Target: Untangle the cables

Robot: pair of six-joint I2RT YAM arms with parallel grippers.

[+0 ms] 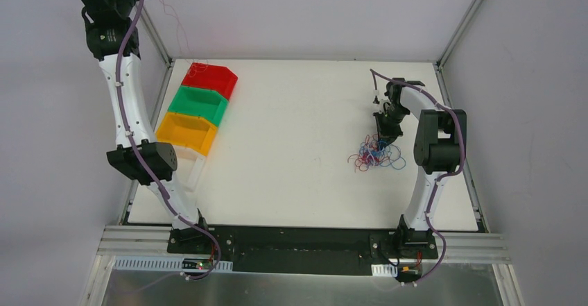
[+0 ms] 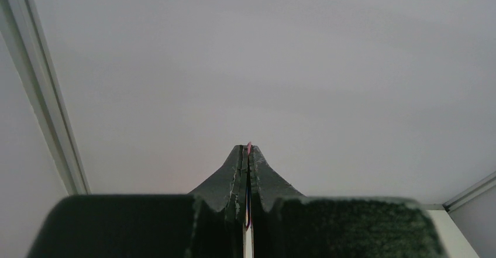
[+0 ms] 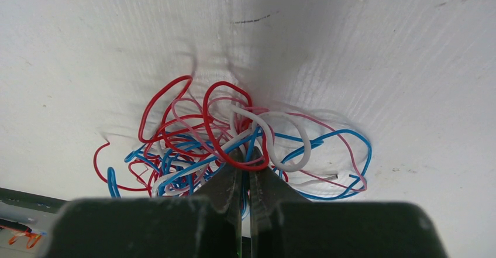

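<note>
I am clamping my left fingers [image 2: 233, 179] shut on one pink strand [image 2: 248, 147], high above the red bin [image 1: 210, 80], probably to draw it clear. It is hanging nearly straight down toward that bin. The other cables [image 3: 234, 135] are lying in a loopy heap on the worktop [image 1: 298, 125], well right of the red bin, pointing no clear way. My right fingers [image 3: 225, 185] are pressing together into the heap, likely pinning it; whether they are pinching a wire, I cannot tell.

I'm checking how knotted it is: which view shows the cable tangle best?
Right wrist: the cable tangle is close up, its strands distinct. Top external shows it small and blurred together; left wrist shows only a pink strand tip.
</note>
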